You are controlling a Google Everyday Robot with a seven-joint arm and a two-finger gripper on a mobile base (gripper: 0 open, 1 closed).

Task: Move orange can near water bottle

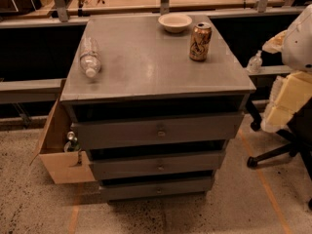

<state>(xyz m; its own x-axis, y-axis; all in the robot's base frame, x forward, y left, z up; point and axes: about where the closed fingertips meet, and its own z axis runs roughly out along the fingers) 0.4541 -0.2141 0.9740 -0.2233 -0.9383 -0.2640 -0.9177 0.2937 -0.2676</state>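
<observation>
The orange can (200, 42) stands upright near the back right of the grey cabinet top (151, 69). It is orange-gold with dark swirls and a silver top. The water bottle (89, 57) lies on its side near the left edge of the same top, its white cap pointing toward the front. A wide stretch of bare top separates the two. My gripper shows in this view. It is the white rounded shape (298, 38) at the right edge, beside and apart from the can.
A white bowl (175, 22) sits at the back of the top, left of the can. A cardboard box (58, 155) holding small dark bottles stands at the cabinet's lower left. A chair base (265, 157) and my gripper's yellow foam fingers are on the right. A small pump-top bottle (254, 62) stands behind.
</observation>
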